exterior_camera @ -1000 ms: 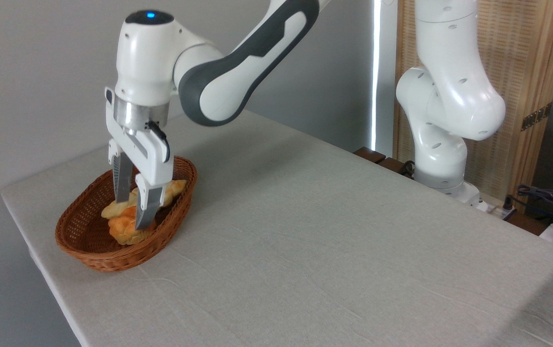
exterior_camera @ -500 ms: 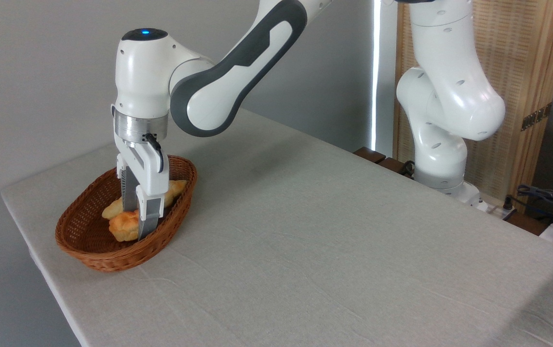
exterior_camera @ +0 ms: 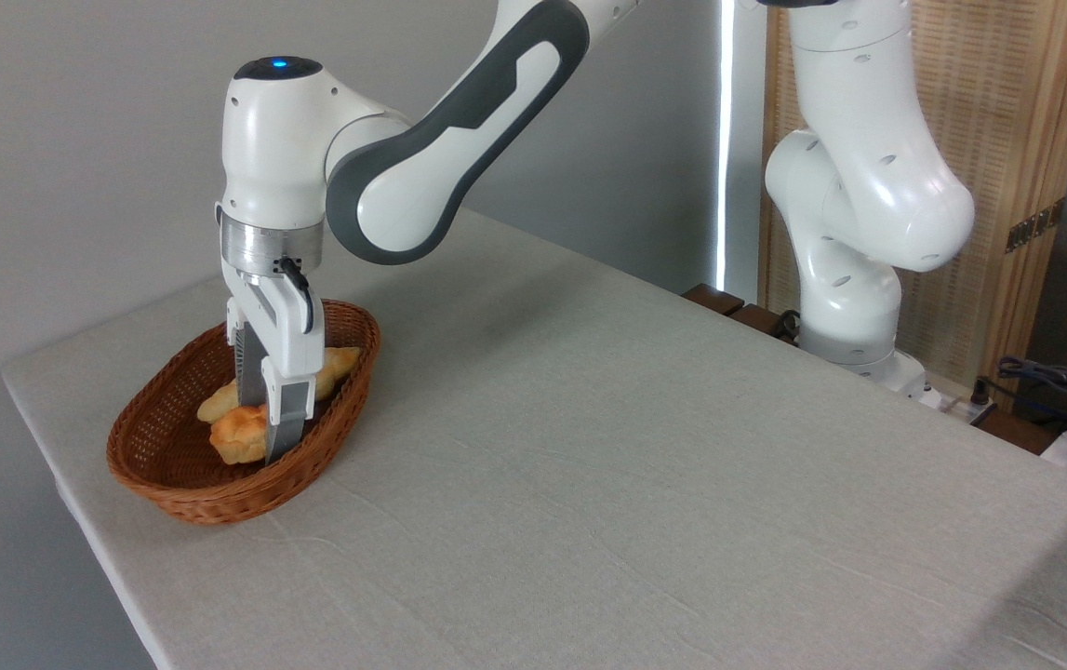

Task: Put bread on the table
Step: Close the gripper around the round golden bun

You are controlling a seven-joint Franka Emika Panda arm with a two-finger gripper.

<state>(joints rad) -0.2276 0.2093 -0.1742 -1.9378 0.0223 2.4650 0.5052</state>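
The bread (exterior_camera: 233, 439), a small golden-orange bun, lies in the brown wicker basket (exterior_camera: 217, 507) at the table's (exterior_camera: 589, 465) left end. My gripper (exterior_camera: 260, 432) reaches straight down into the basket and is open around the bun. The near finger (exterior_camera: 282, 419) covers the bun's right side. The far finger stands behind the bun, its tip hidden. The bun still sits low inside the basket.
A long pale braided loaf (exterior_camera: 340, 361) lies in the basket behind the bun, touching it. The arm's white base (exterior_camera: 854, 307) stands at the table's far right edge. Cables and a wooden screen are beyond that edge.
Over the last second the gripper dropped lower into the basket and its fingers came down around the bun, which shifted slightly. Almost nothing has moved in the last half second.
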